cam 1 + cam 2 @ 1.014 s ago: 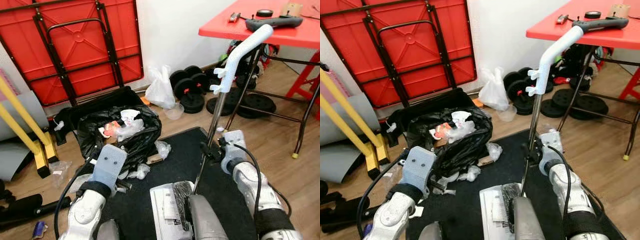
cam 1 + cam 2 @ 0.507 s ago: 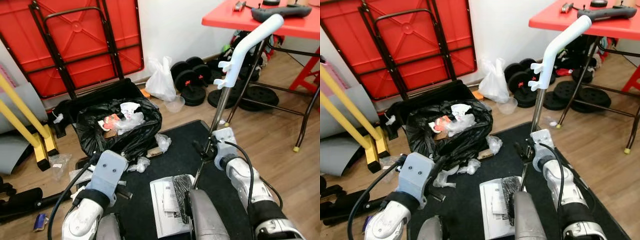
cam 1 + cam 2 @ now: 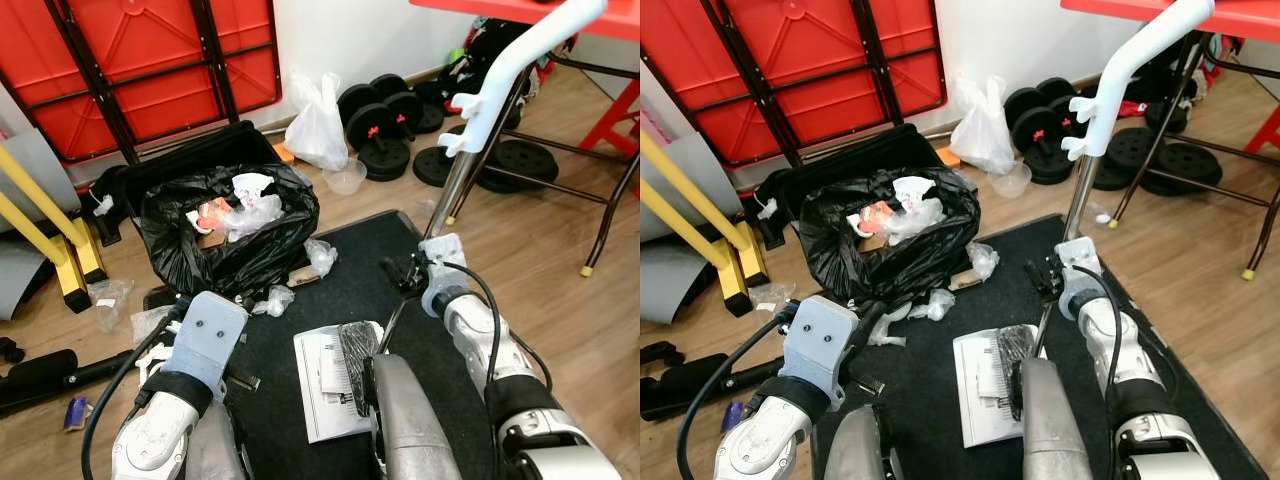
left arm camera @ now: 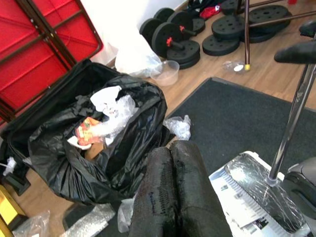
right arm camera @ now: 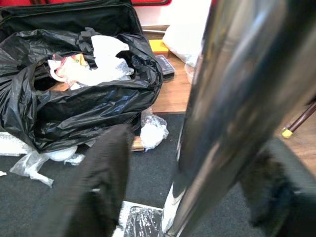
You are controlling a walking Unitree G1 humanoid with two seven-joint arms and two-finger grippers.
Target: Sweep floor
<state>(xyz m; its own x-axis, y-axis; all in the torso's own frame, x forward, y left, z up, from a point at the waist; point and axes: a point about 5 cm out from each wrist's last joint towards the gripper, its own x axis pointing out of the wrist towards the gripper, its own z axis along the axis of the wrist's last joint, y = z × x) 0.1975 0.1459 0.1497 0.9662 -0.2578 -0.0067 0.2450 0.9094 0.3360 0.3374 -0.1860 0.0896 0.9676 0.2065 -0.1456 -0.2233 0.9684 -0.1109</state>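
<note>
Dustpan pole (image 3: 452, 195) near-upright, handle tilted upper-right; right pincer (image 3: 408, 272) clamped on it; left pincer (image 4: 173, 192) together.

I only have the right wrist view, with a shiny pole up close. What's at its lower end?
Observer: A flat white dustpan with a printed label, resting on the black mat.
Operator: And the top end?
Observer: A white curved handle, up near the red table.
Operator: Where's the left gripper?
Observer: The left gripper is shut, pointing toward the black rubbish bag.
</note>
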